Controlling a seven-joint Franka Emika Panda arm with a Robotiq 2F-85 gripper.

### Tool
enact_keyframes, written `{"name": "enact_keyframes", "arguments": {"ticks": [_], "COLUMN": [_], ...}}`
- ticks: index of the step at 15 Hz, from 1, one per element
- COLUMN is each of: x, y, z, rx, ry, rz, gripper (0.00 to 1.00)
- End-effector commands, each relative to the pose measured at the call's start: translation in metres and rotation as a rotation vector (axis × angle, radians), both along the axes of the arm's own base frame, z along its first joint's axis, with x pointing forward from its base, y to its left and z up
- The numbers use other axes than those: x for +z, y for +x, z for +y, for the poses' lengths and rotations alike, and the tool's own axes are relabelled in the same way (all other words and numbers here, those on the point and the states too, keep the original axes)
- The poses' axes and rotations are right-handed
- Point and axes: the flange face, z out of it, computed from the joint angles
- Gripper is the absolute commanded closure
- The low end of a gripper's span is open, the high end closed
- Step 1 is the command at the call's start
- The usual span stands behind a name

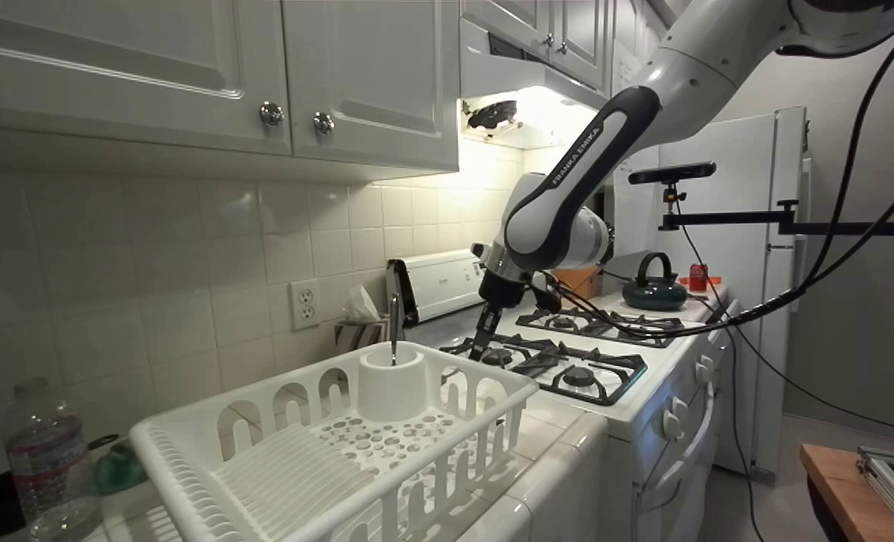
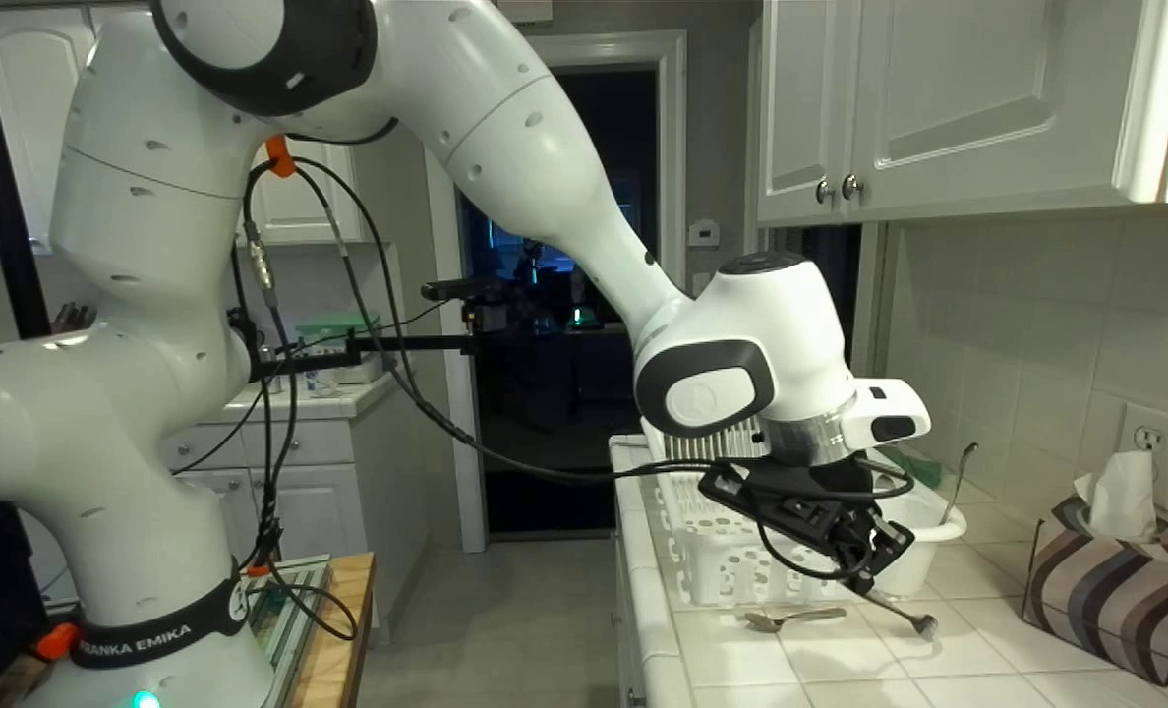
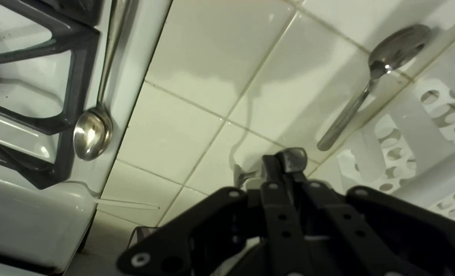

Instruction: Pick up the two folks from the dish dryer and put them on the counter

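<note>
My gripper [image 3: 282, 174] is shut on a metal utensil, seemingly a fork [image 2: 923, 624]. Its head slants down near the counter [image 2: 741, 661] beside the dish dryer [image 2: 702, 575]; I cannot tell if it touches. In the wrist view the fork's head [image 3: 240, 176] shows left of the fingertips and a rounded metal end [image 3: 294, 159] at their right. In an exterior view the gripper [image 1: 480, 350] hides the fork. Another metal utensil [image 1: 394, 320] stands in the dryer's white cup [image 1: 391, 388]; its handle [image 2: 960, 477] shows, its head is hidden, so I cannot tell if it is a fork.
A spoon [image 3: 398, 50] lies on the counter by the dryer. Spoons [image 3: 93, 132] lie along the stove edge beside the burner grate [image 3: 80, 76]. A tissue box [image 2: 1105, 590] stands on the counter near the wall. A plastic bottle [image 1: 52, 467] stands beside the dryer.
</note>
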Motion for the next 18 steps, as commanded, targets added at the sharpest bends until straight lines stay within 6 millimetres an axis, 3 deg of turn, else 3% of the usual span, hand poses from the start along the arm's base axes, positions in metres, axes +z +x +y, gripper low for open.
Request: {"name": "enact_keyframes", "arguments": {"ticks": [1,8,14,15,16,18], "x": [-0.016,-0.025,0.008,0.016,0.024,0.04], "y": [-0.004,-0.005,-0.001,0.001,0.002,0.005], "z": [-0.001,-0.001,0.005,0.006,0.008,0.011], "rx": [0.007,0.007,0.012,0.014,0.019,0.024], "ry": [-0.01,-0.009,-0.01,-0.012,-0.016,-0.026], "rz": [0.035,0.053,-0.011,-0.025,-0.042,-0.073], "gripper": [0.98,0.98,0.98,0.9,0.67,0.63]}}
